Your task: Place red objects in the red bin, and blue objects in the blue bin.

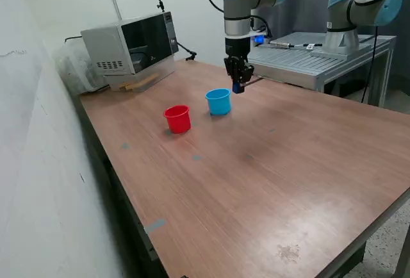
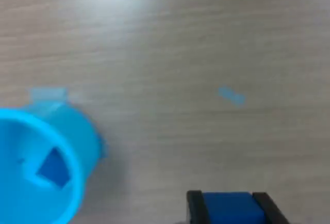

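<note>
Here, in the exterior view, my gripper [image 1: 237, 87] hangs above the table [image 1: 269, 182], just to the exterior view's right of the blue bin [image 1: 218, 102] and slightly above its rim, clenched on a dark blue cube [image 1: 237, 88]. I judge the coming move as a short sideways carry toward the exterior view's left. The red bin [image 1: 177, 118] stands beyond, further left. I count two cups and no loose cubes on the wood.

In the wrist view, my fingers [image 2: 194, 206] pinch one blue cube [image 2: 229, 207] between them. The blue bin [image 2: 44, 164] lies off to one side, with one blue cube inside [image 2: 53, 168]. Two blue cubes, no red ones visible.
</note>
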Tool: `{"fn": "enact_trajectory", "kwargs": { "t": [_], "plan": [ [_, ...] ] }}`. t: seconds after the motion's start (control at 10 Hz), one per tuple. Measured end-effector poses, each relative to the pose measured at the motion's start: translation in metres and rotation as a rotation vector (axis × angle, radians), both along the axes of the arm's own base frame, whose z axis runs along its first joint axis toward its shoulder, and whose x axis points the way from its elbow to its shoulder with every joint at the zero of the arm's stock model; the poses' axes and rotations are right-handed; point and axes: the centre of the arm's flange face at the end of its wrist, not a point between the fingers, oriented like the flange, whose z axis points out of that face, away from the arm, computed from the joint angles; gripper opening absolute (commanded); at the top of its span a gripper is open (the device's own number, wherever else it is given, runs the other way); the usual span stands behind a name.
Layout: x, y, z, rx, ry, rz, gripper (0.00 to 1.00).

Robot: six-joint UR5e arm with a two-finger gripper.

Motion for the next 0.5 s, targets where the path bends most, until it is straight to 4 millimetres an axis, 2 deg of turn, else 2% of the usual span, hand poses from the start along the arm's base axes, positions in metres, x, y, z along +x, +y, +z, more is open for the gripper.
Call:
{"fn": "enact_trajectory", "kwargs": {
  "t": [0.2, 0.5],
  "plan": [
    [-0.005, 0.033, 0.017, 0.004, 0.016, -0.034, 0.0],
    [-0.007, 0.084, 0.019, 0.007, 0.014, -0.101, 0.0]
  ]
}}
